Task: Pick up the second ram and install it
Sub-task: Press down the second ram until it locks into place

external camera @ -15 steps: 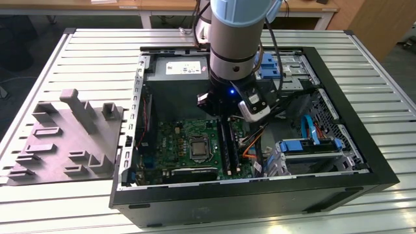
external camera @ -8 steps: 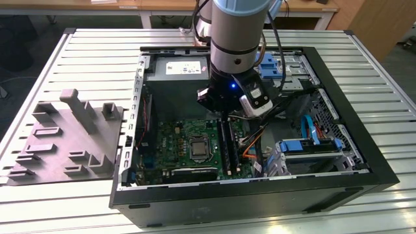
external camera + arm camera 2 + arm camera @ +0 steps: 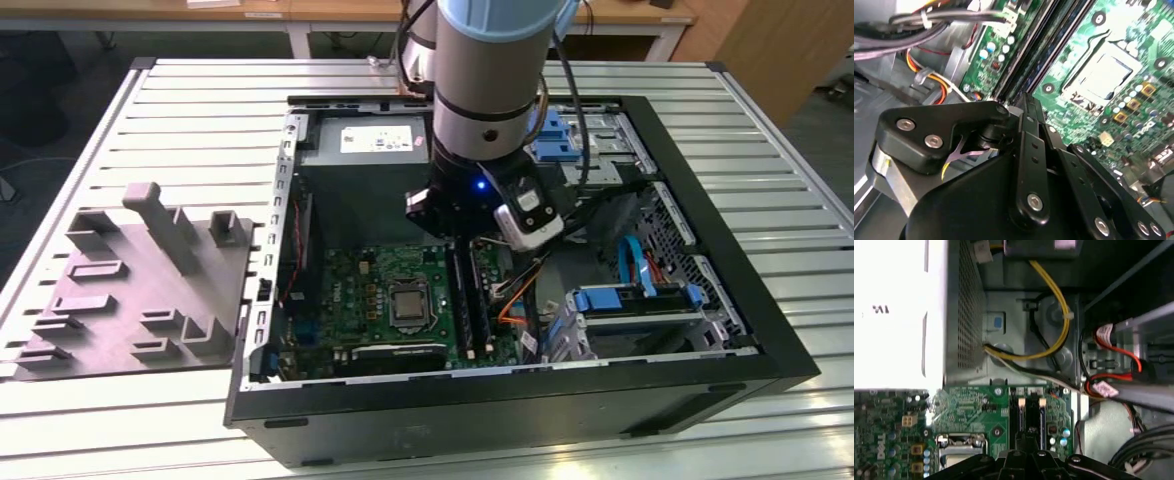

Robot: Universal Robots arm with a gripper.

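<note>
open PC case [image 3: 694, 330] sits on the slatted table [image 3: 187, 110] | grey tray [image 3: 134, 290] just beside it on the exterior view's left | gripper [image 3: 461, 232] down over the motherboard [image 3: 387, 290] at the ram slots [image 3: 1029, 415] | jaws shut, empty | can't tell where the second ram is

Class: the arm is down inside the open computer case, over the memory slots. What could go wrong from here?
The gripper hangs close above the memory slots on the motherboard; a skewed push could strain the slots or board. Orange wires lie beside those slots and might snag the wrist.
</note>
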